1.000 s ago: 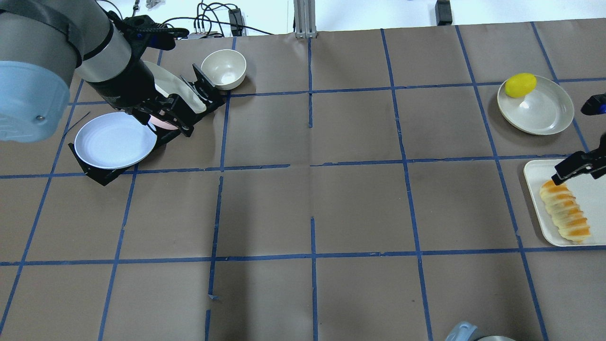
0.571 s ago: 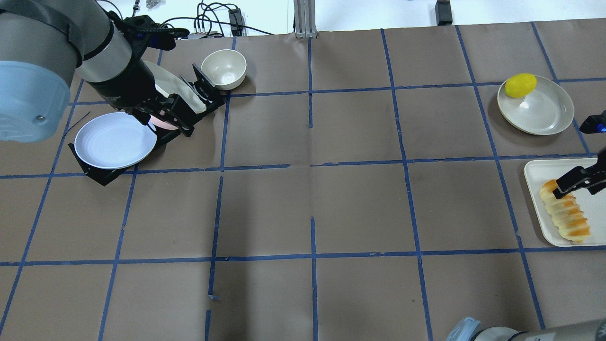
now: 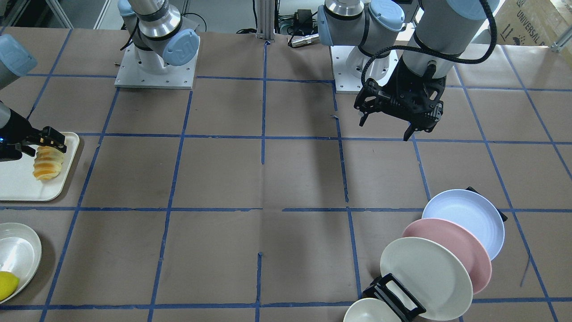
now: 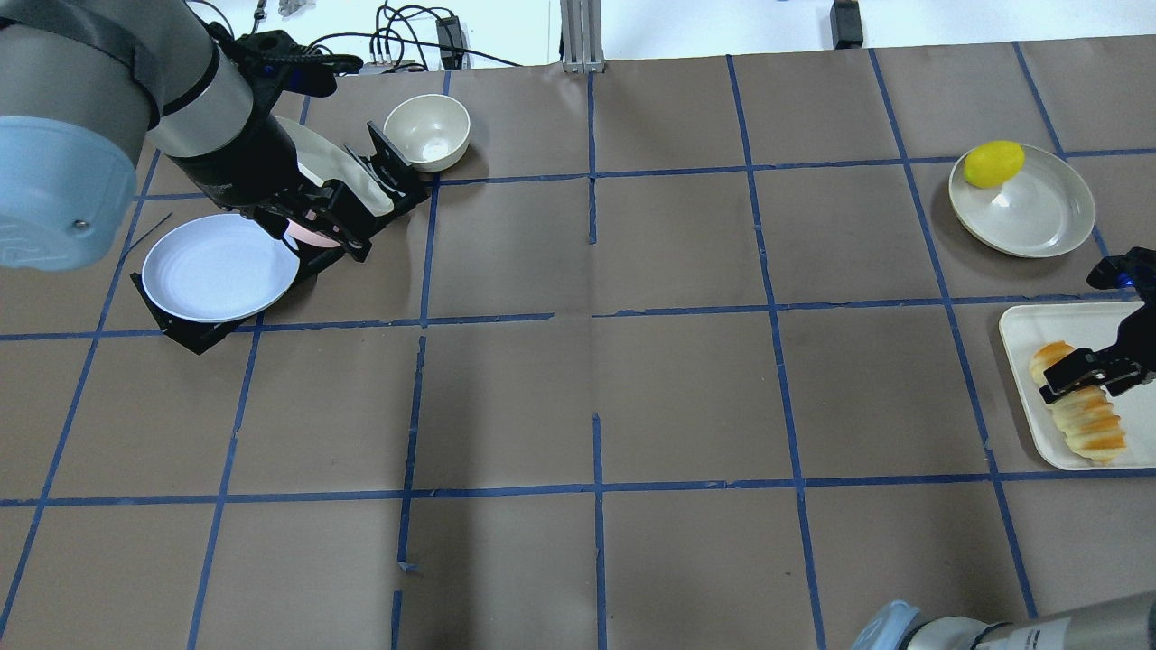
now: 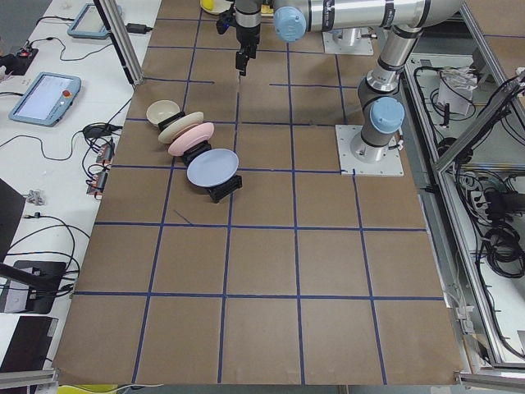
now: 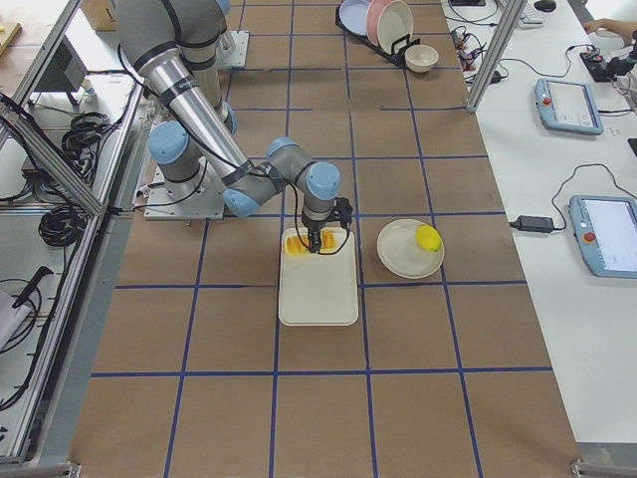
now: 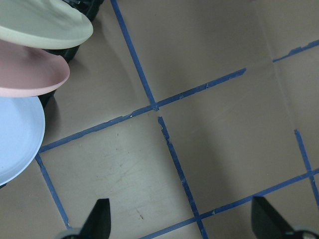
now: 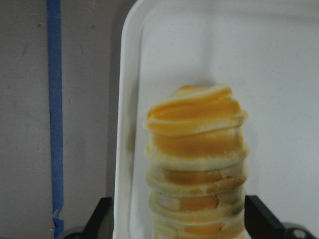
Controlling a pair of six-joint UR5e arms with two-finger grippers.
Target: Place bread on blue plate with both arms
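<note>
The bread (image 4: 1082, 411) lies on a white tray (image 4: 1019, 329) at the table's right edge. My right gripper (image 4: 1084, 372) is open and low over it, with a finger on each side of the roll in the right wrist view (image 8: 197, 164). The blue plate (image 4: 219, 267) rests at the near end of a black rack (image 4: 194, 334) at the far left. My left gripper (image 4: 316, 221) is open and empty, hovering beside the rack. The plate's edge shows in the left wrist view (image 7: 17, 139).
A pink plate (image 3: 451, 250) and a cream-white plate (image 3: 424, 277) lean in the same rack. A cream bowl (image 4: 426, 131) stands behind it. A lemon (image 4: 993, 163) sits on a cream plate (image 4: 1030, 217) beyond the tray. Blue tape lines cross the brown table.
My right gripper has moved along the tray toward the near side and now straddles the bread. The left arm has not moved.
</note>
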